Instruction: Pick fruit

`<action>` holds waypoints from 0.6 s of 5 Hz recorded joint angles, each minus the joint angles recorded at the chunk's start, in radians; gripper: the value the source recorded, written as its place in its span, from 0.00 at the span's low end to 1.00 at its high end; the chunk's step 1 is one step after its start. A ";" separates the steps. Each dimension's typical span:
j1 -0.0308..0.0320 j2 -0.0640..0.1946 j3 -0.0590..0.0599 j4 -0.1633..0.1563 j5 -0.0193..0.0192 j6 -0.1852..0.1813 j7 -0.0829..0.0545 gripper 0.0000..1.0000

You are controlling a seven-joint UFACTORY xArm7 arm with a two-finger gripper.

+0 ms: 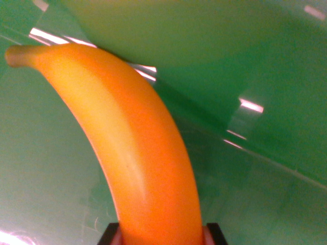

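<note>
Against glossy green surface [265, 61] — one banana [133, 148], end effector [162, 239] clamping its base.

— Any writing to read in the wrist view?
— None. No word, label, brand, number or sign shows anywhere.
— Nothing printed on the banana [135, 153]?
— Its orange-yellow skin is plain, with no sticker or stamp.
— And the green surface [265, 66] behind it?
— Only bright white glints of reflected light, no letters or marks.
</note>
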 joint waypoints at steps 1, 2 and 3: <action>0.0000 0.000 0.000 0.000 0.0000 0.000 0.000 1.00; 0.0005 -0.019 0.000 0.020 -0.0010 0.039 0.000 1.00; 0.0005 -0.019 0.000 0.020 -0.0010 0.039 0.000 1.00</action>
